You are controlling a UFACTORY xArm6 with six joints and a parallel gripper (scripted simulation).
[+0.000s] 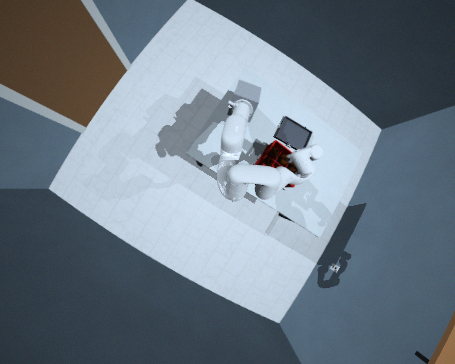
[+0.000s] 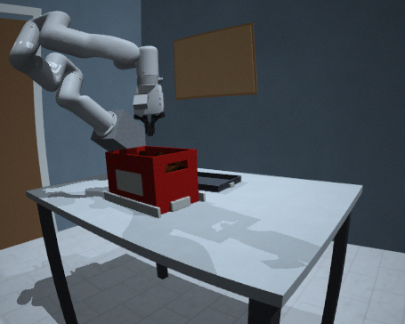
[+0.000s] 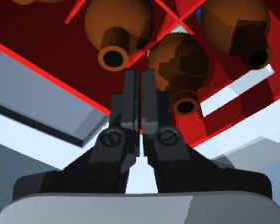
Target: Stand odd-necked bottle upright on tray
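The red crate (image 1: 266, 152) (image 2: 175, 191) (image 3: 56, 60) stands on the table with brown bottles in its compartments. In the wrist view one bottle (image 3: 118, 25) is left of the fingertips, another bottle (image 3: 178, 65) is just right of them, and a third bottle (image 3: 236, 25) is farther right; part of more shows at the top left edge. I cannot tell the neck differences. My gripper (image 2: 150, 133) (image 3: 140, 88) is shut with nothing between the fingers, pointing down above the crate. The dark tray (image 1: 294, 133) (image 2: 211, 178) (image 3: 56, 95) lies beside the crate, with no bottle visible on it.
Low light-grey blocks (image 2: 181, 204) and a long strip (image 2: 131, 205) stand against the crate's base. The crate's walls and red dividers (image 3: 76, 11) surround the bottles. The arm hides part of the crate in the top view. The table edge (image 2: 165, 251) runs in front.
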